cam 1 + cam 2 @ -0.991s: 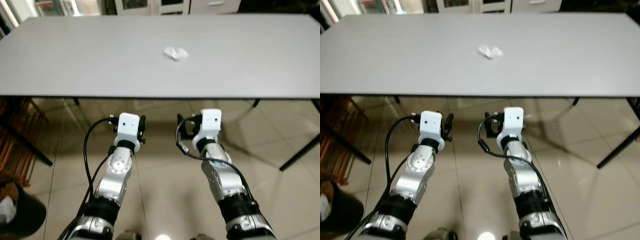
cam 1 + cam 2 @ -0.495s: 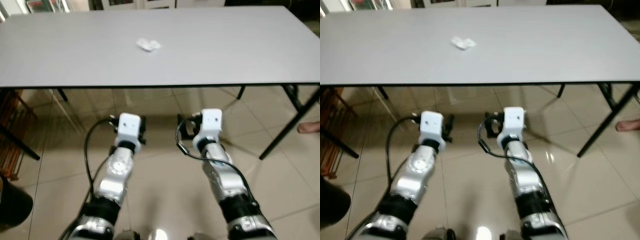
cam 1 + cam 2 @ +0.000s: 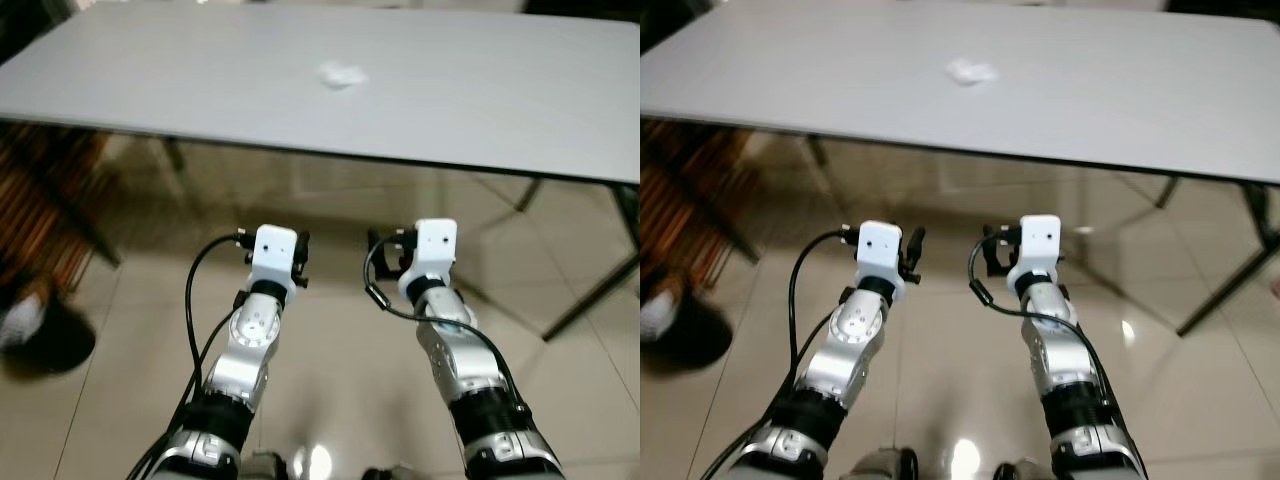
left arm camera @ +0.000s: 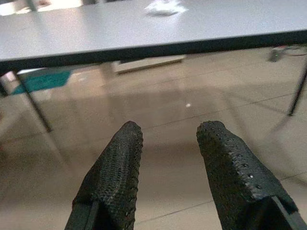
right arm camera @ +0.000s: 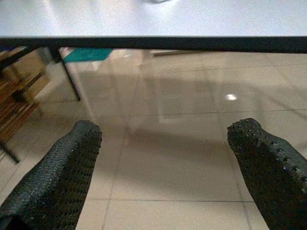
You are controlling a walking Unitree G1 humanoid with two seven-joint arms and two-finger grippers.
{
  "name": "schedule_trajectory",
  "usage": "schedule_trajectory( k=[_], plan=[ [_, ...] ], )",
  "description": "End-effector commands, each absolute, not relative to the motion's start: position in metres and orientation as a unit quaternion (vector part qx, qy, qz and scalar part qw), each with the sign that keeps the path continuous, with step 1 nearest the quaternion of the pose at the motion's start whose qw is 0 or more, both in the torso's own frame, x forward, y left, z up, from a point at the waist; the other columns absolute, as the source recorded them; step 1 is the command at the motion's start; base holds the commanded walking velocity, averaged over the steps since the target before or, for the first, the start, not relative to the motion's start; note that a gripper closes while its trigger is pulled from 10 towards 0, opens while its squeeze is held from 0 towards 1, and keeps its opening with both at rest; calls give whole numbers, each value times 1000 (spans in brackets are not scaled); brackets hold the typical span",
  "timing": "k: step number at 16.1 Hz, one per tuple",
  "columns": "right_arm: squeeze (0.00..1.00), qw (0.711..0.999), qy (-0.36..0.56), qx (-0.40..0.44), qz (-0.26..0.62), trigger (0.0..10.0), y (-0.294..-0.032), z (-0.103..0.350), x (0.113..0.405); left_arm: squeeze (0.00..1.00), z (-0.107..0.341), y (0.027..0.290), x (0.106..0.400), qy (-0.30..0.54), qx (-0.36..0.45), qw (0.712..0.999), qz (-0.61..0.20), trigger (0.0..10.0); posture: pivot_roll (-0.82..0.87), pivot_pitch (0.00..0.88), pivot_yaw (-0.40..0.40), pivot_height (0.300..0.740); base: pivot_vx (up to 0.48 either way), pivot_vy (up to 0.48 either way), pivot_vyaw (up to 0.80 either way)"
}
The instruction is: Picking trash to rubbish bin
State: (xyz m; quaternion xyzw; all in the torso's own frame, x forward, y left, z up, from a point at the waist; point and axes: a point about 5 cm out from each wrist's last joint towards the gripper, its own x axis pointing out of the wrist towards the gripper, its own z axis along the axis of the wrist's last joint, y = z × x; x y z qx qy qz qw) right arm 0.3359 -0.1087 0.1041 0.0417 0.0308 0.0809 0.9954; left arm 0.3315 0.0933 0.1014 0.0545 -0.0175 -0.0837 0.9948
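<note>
The grey surface spans the far part of the scene, its near edge running across in front of the robot, with tiled floor beneath and before it. A dark rubbish bin stands on the floor to the robot's left, short of the near edge; it is blurred, and something pale shows at its top. Both silver arms are held forward and low, roughly level with the surface and short of its near edge. The left tool is empty, fingers parted by a moderate gap. The right tool is also empty, fingers spread wide. The trash, a small crumpled white wad, lies on the surface toward the far edge, slightly left of centre, well apart from both tools.

Task status, as judged: nothing is picked up yet. Remaining steps: close in on the surface, reach over the near edge, grip the wad, carry it to the bin, release.
</note>
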Motion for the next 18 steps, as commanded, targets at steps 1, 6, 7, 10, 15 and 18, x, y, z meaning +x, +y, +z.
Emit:
schedule_trajectory(
  k=[1, 6, 7, 10, 15, 18],
  plan=[
    [0, 995, 33, 43, 89, 10000, -105, 103, 335, 0, 98, 98, 331, -8, 53, 996, -77, 10000, -57, 134, 42, 740, 0, 0, 800],
    [0, 995, 33, 52, 84, 10000, -106, 103, 335, 0, 98, 99, 331, -7, 52, 996, -77, 10000, -58, 129, 44, 740, 0, 0, 0],
    [0, 994, 33, 53, 84, 10000, -105, 103, 335, 0, 98, 100, 332, -6, 52, 996, -75, 10000, -58, 127, 46, 740, 0, 0, 0],
    [0, 994, 34, 54, 86, 10000, -105, 103, 335, 0, 98, 102, 332, -5, 52, 996, -71, 10000, -59, 122, 47, 740, 0, 0, 0],
    [0, 994, 35, 59, 81, 10000, -105, 102, 335, 0, 98, 102, 332, -6, 54, 996, -72, 10000, -59, 112, 51, 740, 287, 0, 0],
    [0, 994, 35, 61, 81, 10000, -104, 102, 335, 0, 99, 101, 332, -6, 54, 996, -74, 10000, -61, 109, 53, 740, 312, 0, 0]
  ],
)
